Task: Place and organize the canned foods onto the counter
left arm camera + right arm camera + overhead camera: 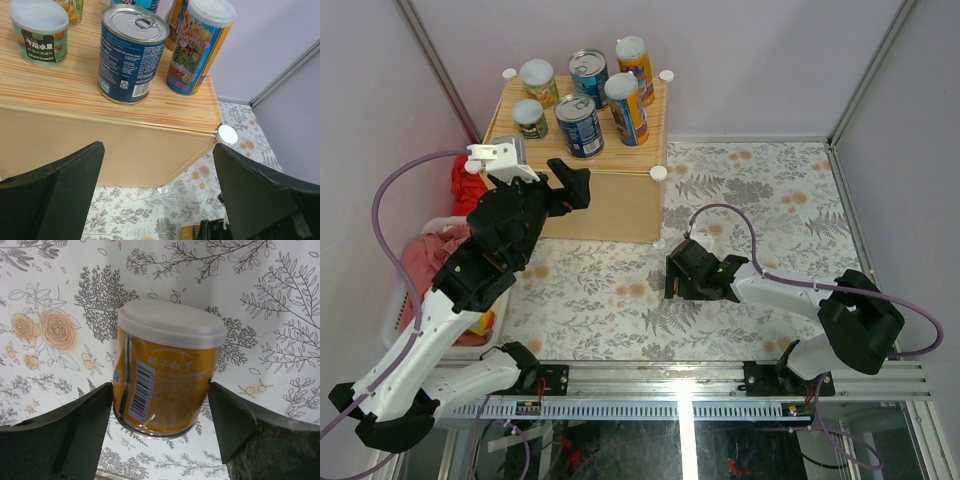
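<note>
- Right fingers (65, 435): set on either side of the orange can (165, 390), at or very near contact with its wall. Whether they are clenched on it cannot be told.
- Orange can: on its side on the floral tablecloth (50, 315), white lid facing sideways, well apart from the wooden desk (620, 205).
- Left fingers (50, 200): released, spread wide, empty, hovering just in front of the desk's near edge.
- Desk top: six cans stand in two rows, among them a blue can (132, 55), a tall can (200, 45) and a short green can (40, 30).
- Step in hand, as judged: pickup of the one can left on the cloth.
- Next move calls for a firm squeeze and a straight lift, then travel to the desk. Free space there looks scarce, so approach high and lower the can clear of its neighbours.
</note>
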`<state>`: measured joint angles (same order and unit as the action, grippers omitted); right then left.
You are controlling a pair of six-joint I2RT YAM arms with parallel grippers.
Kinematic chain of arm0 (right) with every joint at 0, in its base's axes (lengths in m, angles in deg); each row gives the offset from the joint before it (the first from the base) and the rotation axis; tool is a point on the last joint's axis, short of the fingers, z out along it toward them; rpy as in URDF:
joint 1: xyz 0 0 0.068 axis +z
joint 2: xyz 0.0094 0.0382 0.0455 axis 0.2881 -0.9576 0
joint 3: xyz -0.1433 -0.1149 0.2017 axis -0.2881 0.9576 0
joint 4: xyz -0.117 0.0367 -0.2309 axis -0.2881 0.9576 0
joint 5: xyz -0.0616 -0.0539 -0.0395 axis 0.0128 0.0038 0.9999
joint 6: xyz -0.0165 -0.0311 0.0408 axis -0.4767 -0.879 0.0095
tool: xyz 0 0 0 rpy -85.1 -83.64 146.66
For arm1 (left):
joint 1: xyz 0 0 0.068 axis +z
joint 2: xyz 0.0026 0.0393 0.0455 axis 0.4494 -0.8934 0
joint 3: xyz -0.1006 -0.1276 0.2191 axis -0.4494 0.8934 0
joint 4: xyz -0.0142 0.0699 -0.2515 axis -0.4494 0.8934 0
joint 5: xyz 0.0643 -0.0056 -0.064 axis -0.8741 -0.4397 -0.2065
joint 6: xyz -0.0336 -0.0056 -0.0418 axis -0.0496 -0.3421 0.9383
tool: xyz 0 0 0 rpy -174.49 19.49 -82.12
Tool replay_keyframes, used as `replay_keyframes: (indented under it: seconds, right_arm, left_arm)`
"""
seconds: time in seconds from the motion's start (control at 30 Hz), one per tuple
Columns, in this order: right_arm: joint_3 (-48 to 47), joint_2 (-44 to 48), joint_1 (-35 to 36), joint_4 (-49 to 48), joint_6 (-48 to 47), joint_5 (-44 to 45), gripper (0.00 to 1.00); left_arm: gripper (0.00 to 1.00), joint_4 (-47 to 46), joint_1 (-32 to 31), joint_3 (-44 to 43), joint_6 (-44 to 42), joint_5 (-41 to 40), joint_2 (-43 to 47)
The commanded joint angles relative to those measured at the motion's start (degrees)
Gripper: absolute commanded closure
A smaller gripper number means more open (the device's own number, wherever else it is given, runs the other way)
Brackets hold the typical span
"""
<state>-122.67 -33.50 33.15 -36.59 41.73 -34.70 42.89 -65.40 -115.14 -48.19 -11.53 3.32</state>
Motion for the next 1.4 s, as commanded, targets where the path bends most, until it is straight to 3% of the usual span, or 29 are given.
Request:
replay_keyframes:
  seconds: [0.0, 0.03, 0.13, 0.33, 0.57, 0.8, 1.0, 1.37]
  right_arm:
    - [-0.4, -0.8, 0.5, -3.4, -0.9, 3.2, 0.22]
    - [-0.4, -1.0, 0.5, -3.7, -1.5, 3.1, 0.28]
    - [-0.4, -1.3, 0.7, -4.2, -3.0, 2.2, 0.57]
    - [1.6, 3.0, 2.1, -6.9, -7.2, 0.7, 0.74]
    - [5.0, 18.7, 4.3, -14.0, -18.5, -4.6, 0.79]
    - [1.4, 28.1, 4.4, -12.4, -24.1, -13.2, 0.82]
    - [-5.4, 31.8, 4.4, -9.7, -26.8, -16.0, 0.84]
    - [-16.0, 30.1, 4.5, -9.8, -30.0, -19.4, 0.86]
  left_arm:
    - [0.10, 0.2, -0.7, 0.9, 0.6, -1.5, 0.9]
    - [0.10, 0.2, -0.7, 0.9, 0.6, -1.5, 1.1]
    - [0.10, 0.2, -0.8, 1.0, 0.7, -1.5, 1.1]
    - [0.09, 0.6, -0.9, 0.1, 1.4, -0.4, 0.9]
    - [0.07, 2.7, -0.9, -2.3, 4.1, 4.4, 0.1]
    - [0.06, 4.9, -0.9, -5.8, 8.1, 14.7, -2.4]
    - [0.06, 4.6, -0.9, -6.8, 12.8, 24.3, -4.1]
    - [0.04, -1.0, -0.9, -3.4, 20.7, 41.0, -5.6]
